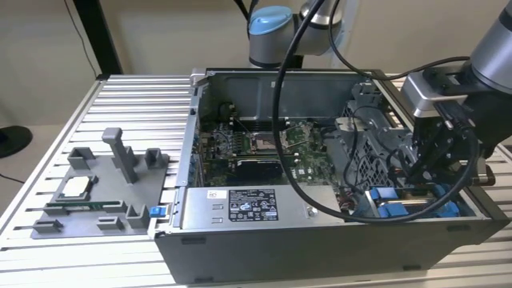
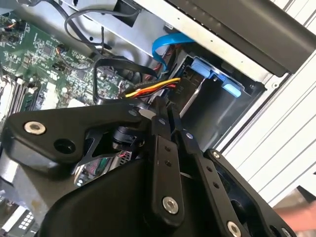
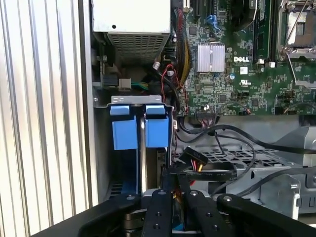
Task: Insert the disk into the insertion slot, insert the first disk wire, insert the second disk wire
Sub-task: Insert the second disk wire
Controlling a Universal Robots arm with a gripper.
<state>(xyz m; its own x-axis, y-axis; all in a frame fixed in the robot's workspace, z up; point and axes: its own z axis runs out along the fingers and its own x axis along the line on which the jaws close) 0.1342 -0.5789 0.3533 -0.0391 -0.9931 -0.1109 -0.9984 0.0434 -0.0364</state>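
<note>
Tool (image 3: 173,190), fingers nearly closed pinching a black wire connector (image 3: 195,160), is hovering beside the insertion slot (image 3: 139,126) for plugging.

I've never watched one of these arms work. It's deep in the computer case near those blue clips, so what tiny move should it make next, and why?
Probably a slow, small push of the tool toward the insertion slot. The tool sits right at the black connector with red and yellow wires, close beside the slot's blue clips. Little travel seems needed, and a gentle approach looks safest among the loose cables.
</note>
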